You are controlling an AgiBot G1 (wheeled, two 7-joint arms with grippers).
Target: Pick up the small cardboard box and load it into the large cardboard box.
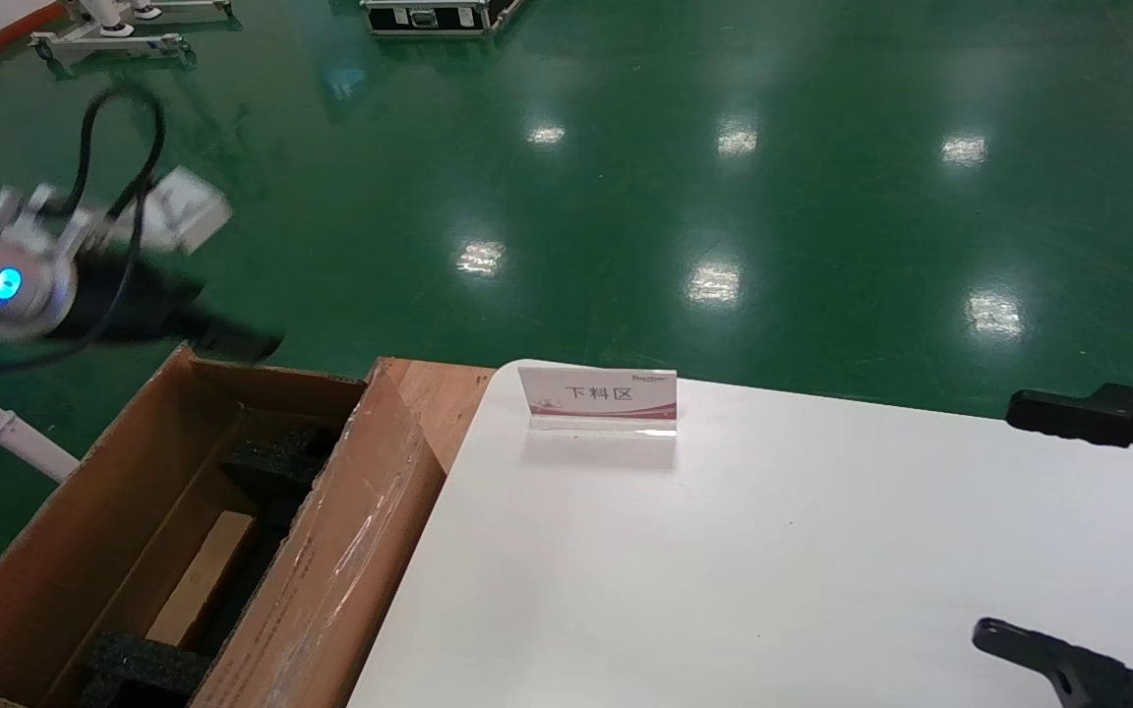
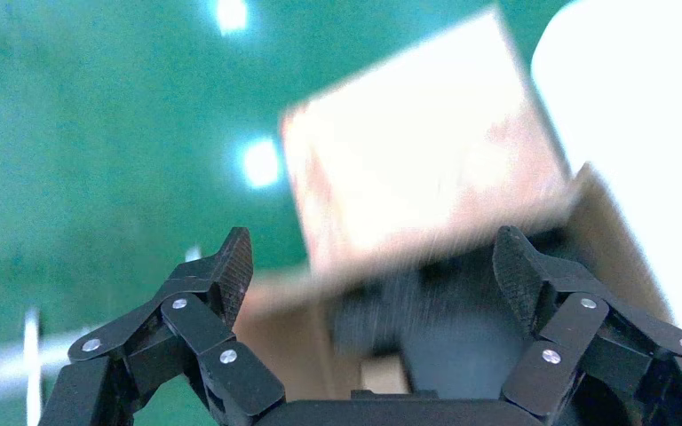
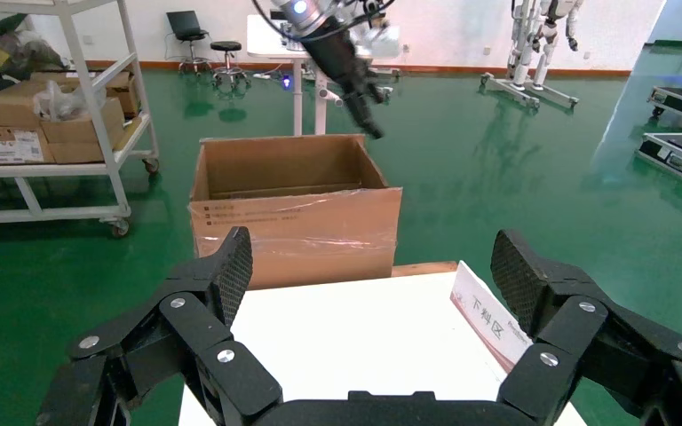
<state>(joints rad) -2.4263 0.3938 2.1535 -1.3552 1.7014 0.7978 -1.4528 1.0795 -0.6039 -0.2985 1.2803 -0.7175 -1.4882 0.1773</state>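
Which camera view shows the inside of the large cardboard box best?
The head view: it looks down into the large cardboard box, showing the black foam blocks. The right wrist view shows mainly its taped outer side. The left wrist view shows only a blurred part.

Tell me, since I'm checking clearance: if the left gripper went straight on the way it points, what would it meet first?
Probably the large box. In the wrist view the open left gripper aims at its flap and the dark foam inside, with nothing between. Depth is unclear; the head view shows it above the far end.
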